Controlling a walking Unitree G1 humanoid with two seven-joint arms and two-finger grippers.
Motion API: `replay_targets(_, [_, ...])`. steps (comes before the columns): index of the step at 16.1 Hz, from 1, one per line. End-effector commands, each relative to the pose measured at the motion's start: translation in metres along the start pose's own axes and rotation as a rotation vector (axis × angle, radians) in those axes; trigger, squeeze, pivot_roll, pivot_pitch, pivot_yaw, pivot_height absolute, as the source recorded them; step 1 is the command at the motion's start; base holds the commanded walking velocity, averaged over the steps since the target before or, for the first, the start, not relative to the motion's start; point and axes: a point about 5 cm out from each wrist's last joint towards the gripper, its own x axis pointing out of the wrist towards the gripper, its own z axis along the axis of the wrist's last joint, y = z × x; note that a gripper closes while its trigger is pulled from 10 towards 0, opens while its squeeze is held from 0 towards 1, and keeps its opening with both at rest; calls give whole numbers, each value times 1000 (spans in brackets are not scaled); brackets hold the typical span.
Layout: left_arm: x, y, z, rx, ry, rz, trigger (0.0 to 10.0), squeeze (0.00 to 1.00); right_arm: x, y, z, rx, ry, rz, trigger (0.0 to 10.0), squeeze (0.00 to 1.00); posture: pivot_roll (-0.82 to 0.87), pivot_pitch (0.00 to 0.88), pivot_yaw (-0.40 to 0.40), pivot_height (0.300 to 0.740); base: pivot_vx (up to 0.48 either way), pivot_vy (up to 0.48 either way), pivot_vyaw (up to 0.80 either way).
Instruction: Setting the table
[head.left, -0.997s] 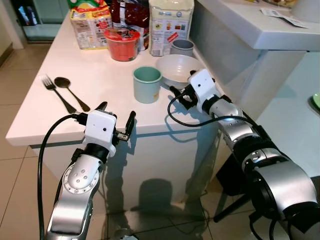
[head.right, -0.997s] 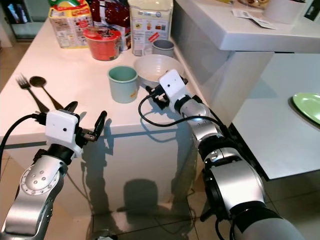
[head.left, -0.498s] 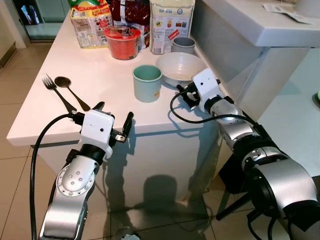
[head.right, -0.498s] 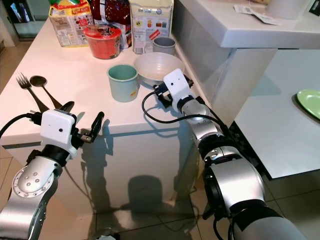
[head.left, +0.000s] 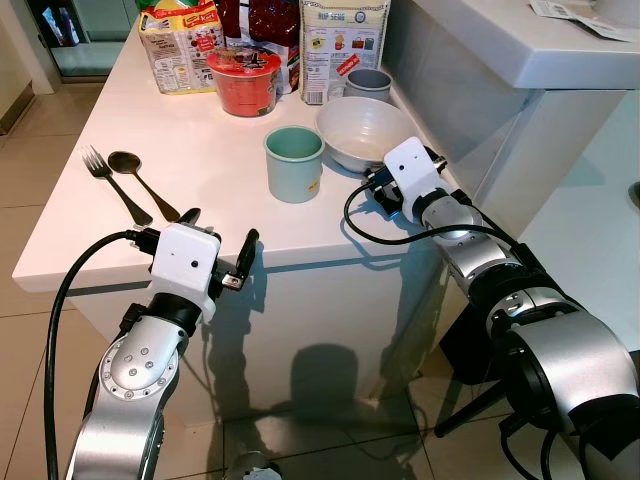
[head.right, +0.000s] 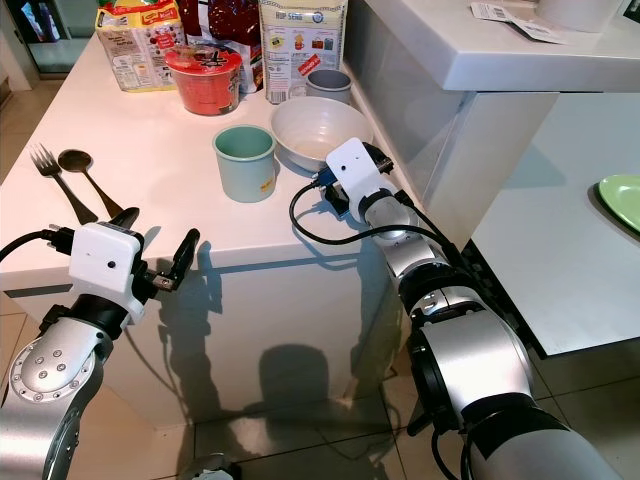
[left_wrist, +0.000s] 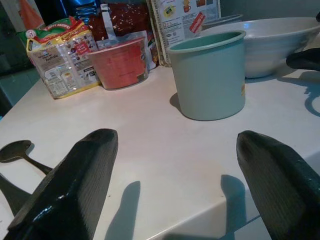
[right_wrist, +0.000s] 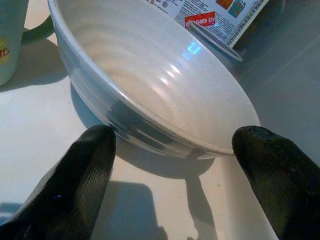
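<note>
While upright, bowl (head.left: 366, 131) beside right gripper (head.left: 378, 187)

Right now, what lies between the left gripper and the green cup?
Nothing: the left wrist view shows only bare white tabletop between the open left gripper and the green cup.

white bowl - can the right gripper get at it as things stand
Probably yes: the right gripper sits open right at the near rim of the white bowl, with bare counter between them and the teal cup off to one side.
</note>
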Motion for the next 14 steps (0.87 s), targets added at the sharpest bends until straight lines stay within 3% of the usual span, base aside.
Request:
replay_targets(1, [-1,-1,5,6,-16,-7,10000,0,1,-5,0,-17,19,-17,5765,0,372,59,-38,740,0,0,0])
replay_targets(2, [-1,-2,5,5,-15,-8,10000,0,1,-7,0,-11,18,-29,1686,0,369,57,-40,740,0,0,0])
replay_targets(3, [0,-3,5,4,-15,-8,10000,0,1,-9,2,-3,16,-33,0,0,366,52,-42,740,0,0,0])
replay_targets(14, [5,-3,5,-5,-23,-3,10000,0,2,-14,4,19,12,-45,0,0,356,43,-55,740,0,0,0])
